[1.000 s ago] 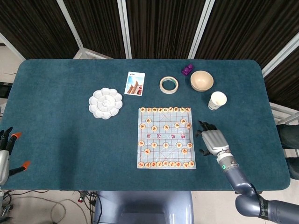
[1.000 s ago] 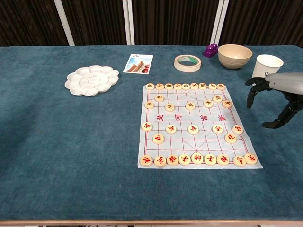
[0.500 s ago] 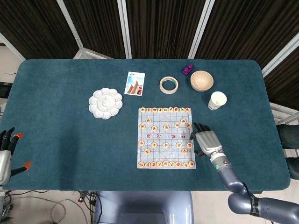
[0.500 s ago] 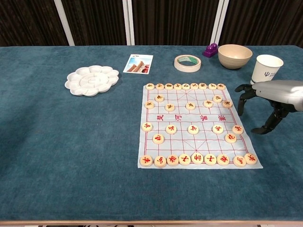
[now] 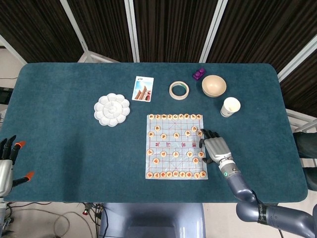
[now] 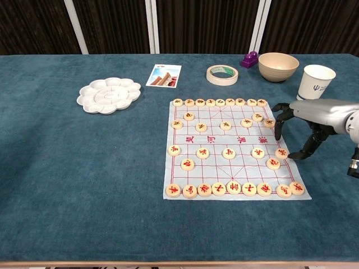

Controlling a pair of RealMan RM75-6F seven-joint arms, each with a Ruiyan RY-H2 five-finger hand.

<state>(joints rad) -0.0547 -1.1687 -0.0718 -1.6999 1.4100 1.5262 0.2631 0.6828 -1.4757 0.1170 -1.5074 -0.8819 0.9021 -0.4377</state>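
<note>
A paper Chinese-chess board [image 5: 176, 146] [image 6: 230, 147] lies at the table's middle, with several round wooden pieces in rows along its far and near edges and scattered between. My right hand [image 5: 214, 147] [image 6: 305, 124] hovers at the board's right edge, fingers apart and curved downward, holding nothing. Its fingertips hang just above the pieces [image 6: 270, 123] near the right border; contact cannot be judged. My left hand [image 5: 7, 163] is off the table's left front corner, fingers spread, empty, and appears only in the head view.
Behind the board stand a tape roll [image 5: 179, 90], a beige bowl [image 5: 214, 86], a small purple object [image 5: 198, 74] and a white paper cup [image 5: 230, 106] close to my right hand. A white flower-shaped palette [image 5: 112, 109] and a picture card [image 5: 143, 89] lie to the left.
My right hand has slid leftward from beside the board to over its right edge. The left hand has barely moved.
</note>
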